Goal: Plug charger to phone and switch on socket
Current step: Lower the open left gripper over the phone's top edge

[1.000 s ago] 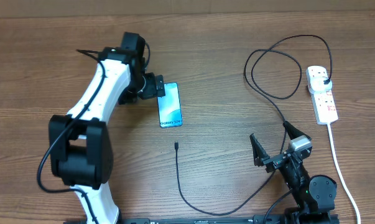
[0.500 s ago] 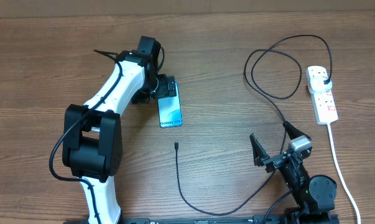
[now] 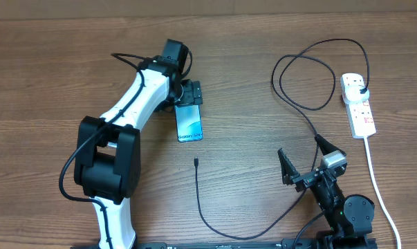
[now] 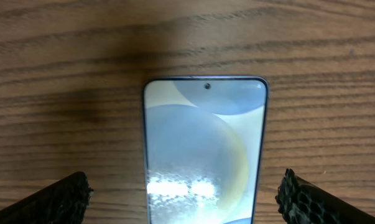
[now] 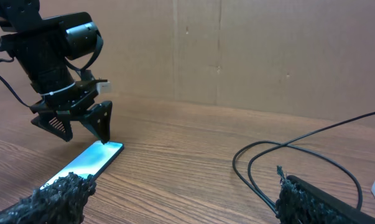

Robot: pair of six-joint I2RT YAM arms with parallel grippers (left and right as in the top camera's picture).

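Observation:
The phone (image 3: 189,124) lies flat on the wooden table, its blue-teal screen lit. It fills the middle of the left wrist view (image 4: 203,149) and shows at the lower left of the right wrist view (image 5: 87,163). My left gripper (image 3: 189,95) is open and hovers over the phone's far end, one finger on each side (image 4: 187,199). The charger cable (image 3: 298,104) loops across the table from its plug head (image 3: 361,90) in the socket (image 3: 357,105) to the connector tip (image 3: 196,162), which lies loose below the phone. My right gripper (image 3: 303,160) is open and empty at the near right.
The socket's white lead (image 3: 380,187) runs down the right side toward the table's near edge. The black cable curves along the near side past my right arm's base (image 3: 346,211). A cardboard wall (image 5: 249,50) stands behind the table.
My left arm has swung right, moving its gripper from beside the phone's upper left corner to directly over the phone's far end. The right arm, phone and cable have not moved.

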